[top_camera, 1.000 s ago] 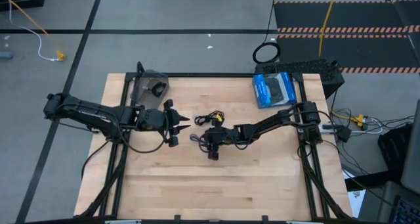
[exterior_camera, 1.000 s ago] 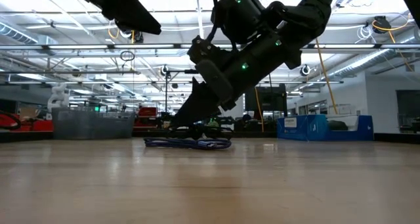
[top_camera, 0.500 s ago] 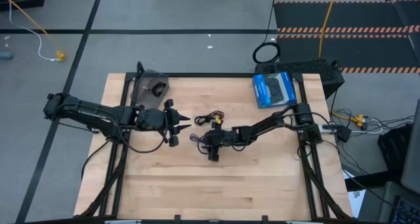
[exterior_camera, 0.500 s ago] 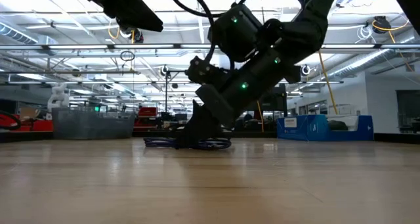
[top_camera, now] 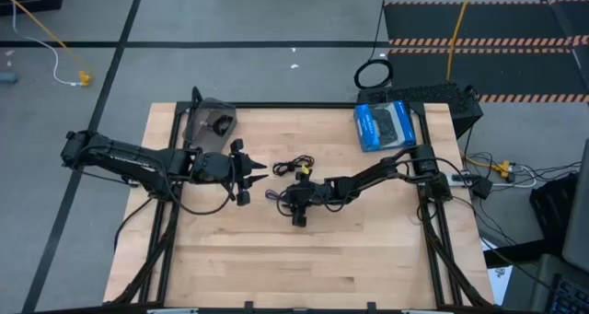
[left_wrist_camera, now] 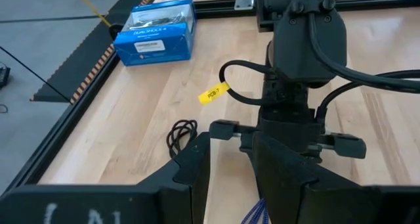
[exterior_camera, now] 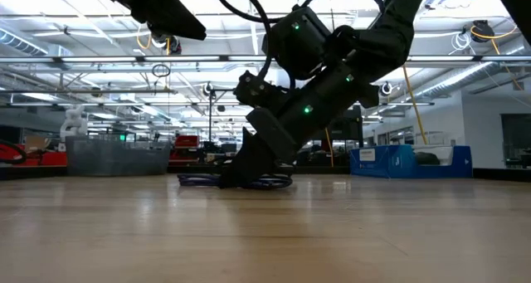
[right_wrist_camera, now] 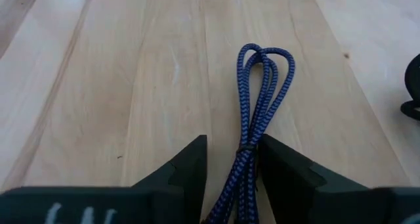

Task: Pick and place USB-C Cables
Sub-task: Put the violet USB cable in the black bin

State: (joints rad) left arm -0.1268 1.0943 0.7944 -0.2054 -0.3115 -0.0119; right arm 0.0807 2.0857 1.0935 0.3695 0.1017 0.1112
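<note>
A purple-blue USB-C cable bundle lies flat on the wooden table near its middle. My right gripper is down at table level over it, open. In the right wrist view its fingers stand on either side of the bundle, whose looped end points away from them. A black cable bundle lies just beyond, also seen in the left wrist view. My left gripper hovers open to the left of both, pointing at the right gripper. A dark item sits in a grey tray.
A blue box holding dark items sits at the table's far right; the grey tray is at the far left. A black ring-shaped coil and a yellow cord lie on the floor beyond the table. The near half of the table is bare wood.
My right gripper has come down and moved a little toward the table's left edge, until its fingertips reach the table around the purple-blue bundle. The bundle has stayed where it was.
</note>
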